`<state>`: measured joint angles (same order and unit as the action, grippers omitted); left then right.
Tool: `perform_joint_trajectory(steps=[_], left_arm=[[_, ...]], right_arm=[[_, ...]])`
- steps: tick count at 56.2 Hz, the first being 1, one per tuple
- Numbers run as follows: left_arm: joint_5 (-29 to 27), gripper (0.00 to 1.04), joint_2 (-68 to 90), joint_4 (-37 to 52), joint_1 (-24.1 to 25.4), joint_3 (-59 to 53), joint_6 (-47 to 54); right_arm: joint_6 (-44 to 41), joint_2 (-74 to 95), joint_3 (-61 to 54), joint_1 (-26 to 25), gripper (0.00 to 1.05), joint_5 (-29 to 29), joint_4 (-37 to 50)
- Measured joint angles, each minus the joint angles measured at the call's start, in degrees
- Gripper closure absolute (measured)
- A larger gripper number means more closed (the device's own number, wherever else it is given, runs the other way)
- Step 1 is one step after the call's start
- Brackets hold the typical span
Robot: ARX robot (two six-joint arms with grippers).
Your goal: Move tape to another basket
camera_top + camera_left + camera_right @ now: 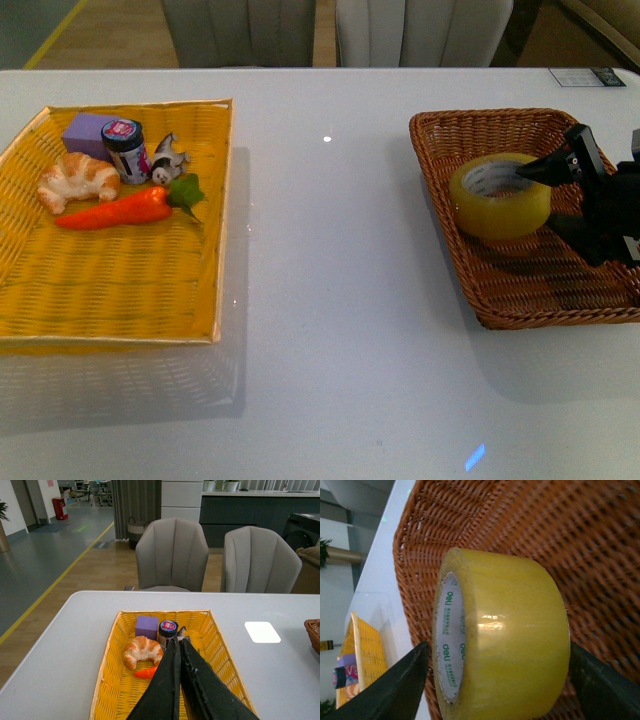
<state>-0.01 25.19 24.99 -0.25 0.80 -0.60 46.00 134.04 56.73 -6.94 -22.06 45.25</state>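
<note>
Right wrist view: right gripper (pixel 497 650), jaws apart, straddles the tape (pixel 520 625) lying in the brown wicker basket (pixel 570 530); green "deli" lettering rings its core.

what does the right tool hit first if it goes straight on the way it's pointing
The tape: it sits between the fingers of the right tool, so it would slide deeper into the tool. Behind it is the brown basket weave, though depth there is unclear.

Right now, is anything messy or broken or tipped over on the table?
Nothing looks spilled or broken. The tape sits in the brown basket between the fingers of the right gripper; the croissant, carrot, jar and purple block sit neatly in the yellow tray.
</note>
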Motion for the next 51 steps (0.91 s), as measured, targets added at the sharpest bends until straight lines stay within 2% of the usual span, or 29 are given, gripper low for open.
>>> perform_joint_trajectory(steps=[5, 14, 24, 32, 35, 36, 40, 44, 51], left_arm=[[0.02, 1.03, -2.51, -2.43, 0.00, 0.00, 0.00], [0.02, 1.03, -6.25, -6.03, 0.00, 0.00, 0.00], [0.02, 1.03, -10.51, -10.25, 0.00, 0.00, 0.00], [0.02, 1.03, -13.53, -13.25, 0.00, 0.00, 0.00], [0.00, 1.03, -14.29, -14.12, 0.00, 0.00, 0.00], [0.00, 1.03, -14.45, -14.25, 0.00, 0.00, 0.00], [-0.02, 1.03, -17.46, -17.94, 0.00, 0.02, 0.00], [0.00, 1.03, -22.60, -24.15, 0.04, 0.02, 0.00], [0.02, 1.03, -24.24, -25.00, 0.07, 0.02, 0.00]], right_arm=[[-0.22, -1.33, -2.67, -1.57, 0.08, -0.57, 1.38], [-0.61, -8.79, -8.39, -3.98, 0.09, -3.15, 4.26], [-2.60, -26.27, -20.72, -6.47, 0.09, -6.97, 7.69], [-8.83, -47.52, -33.59, -8.02, 0.09, -8.98, 2.71], [-17.18, -51.78, -38.58, -6.67, 0.19, 0.24, 11.28], [-18.01, -52.33, -39.34, -6.45, 0.20, 1.81, 12.83], [-30.71, -56.17, -43.87, -4.79, 0.34, 9.90, 19.04], [-38.27, -59.28, -46.18, -3.45, 0.47, 12.02, 18.43], [-43.32, -65.33, -49.62, -1.42, 0.69, 13.99, 15.28]])
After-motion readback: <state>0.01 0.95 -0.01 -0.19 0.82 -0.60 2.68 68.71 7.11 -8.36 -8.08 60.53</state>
